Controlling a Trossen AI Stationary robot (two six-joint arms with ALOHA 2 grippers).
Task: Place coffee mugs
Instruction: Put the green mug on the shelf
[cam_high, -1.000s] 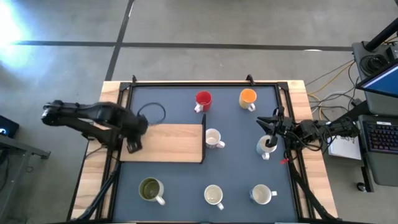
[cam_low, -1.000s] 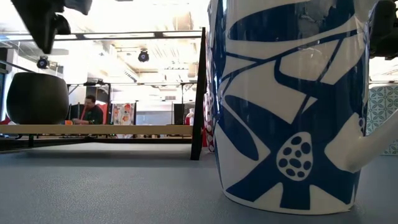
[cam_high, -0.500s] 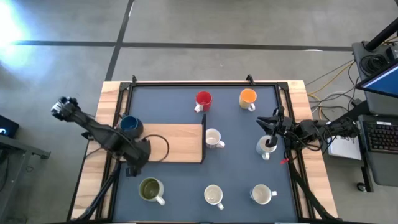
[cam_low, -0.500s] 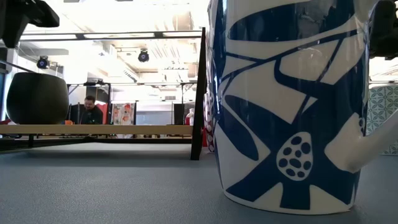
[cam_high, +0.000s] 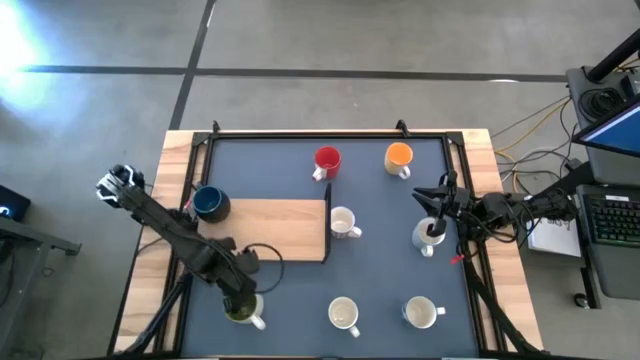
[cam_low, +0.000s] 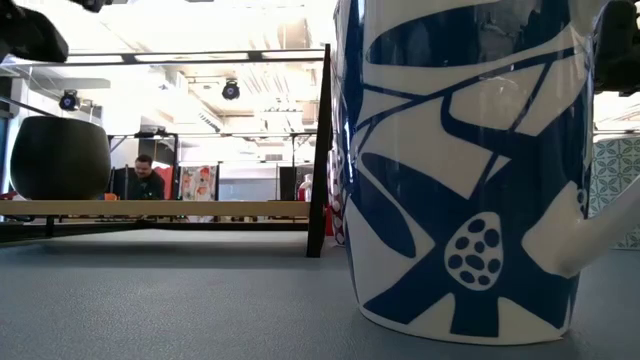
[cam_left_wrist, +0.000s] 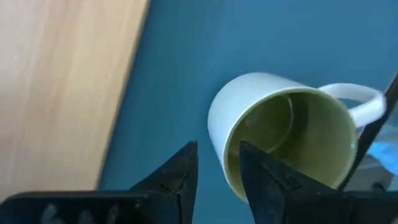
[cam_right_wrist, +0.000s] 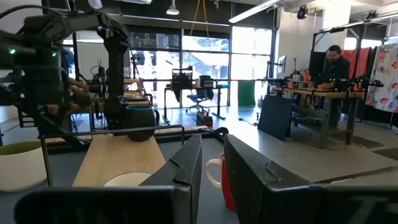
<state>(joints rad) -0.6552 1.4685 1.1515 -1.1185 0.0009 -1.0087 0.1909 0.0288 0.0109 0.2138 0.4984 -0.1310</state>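
One olive mug (cam_left_wrist: 283, 140) (interior bare) under left end effector (cam_left_wrist: 217, 171).

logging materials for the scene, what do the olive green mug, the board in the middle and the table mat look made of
The olive green mug looks like glazed ceramic: smooth glossy rim, cream outside, olive inside. The board looks like unfinished pale wood, with faint grain and a matte face. The table mat is a flat dark blue sheet without shine, perhaps rubber or foam; the look leaves that open.
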